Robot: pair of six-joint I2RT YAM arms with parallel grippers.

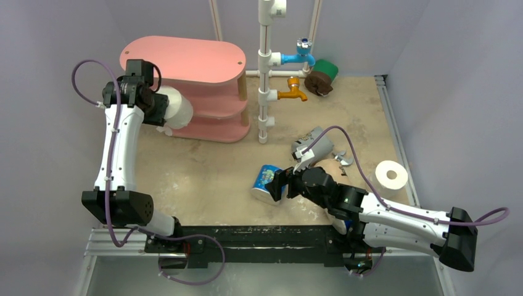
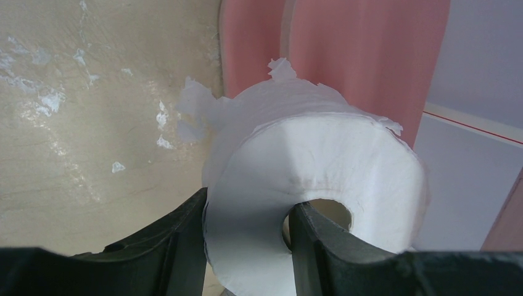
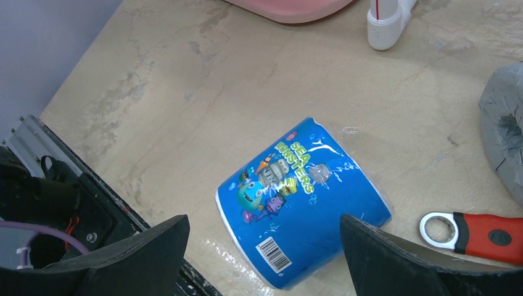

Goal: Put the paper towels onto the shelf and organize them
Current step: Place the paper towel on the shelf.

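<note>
My left gripper [image 1: 165, 112] is shut on a bare white paper towel roll [image 1: 179, 108], held in the air against the left end of the pink shelf [image 1: 185, 58], level with its middle board. In the left wrist view one finger [image 2: 314, 240] sits inside the hollow core and the other presses the outer wall of the roll [image 2: 321, 154]. My right gripper [image 1: 282, 185] stands open over a blue printed roll [image 1: 266, 183] lying on its side. In the right wrist view the blue roll [image 3: 302, 203] lies between and below the spread fingers, untouched.
A grey roll [image 1: 317, 140] and a red-handled wrench [image 3: 487, 229] lie right of the blue roll. A white roll [image 1: 391, 176] stands at the right edge. Green [image 1: 328, 69] and brown [image 1: 317, 83] rolls sit at the back beside the white pipe frame [image 1: 265, 80].
</note>
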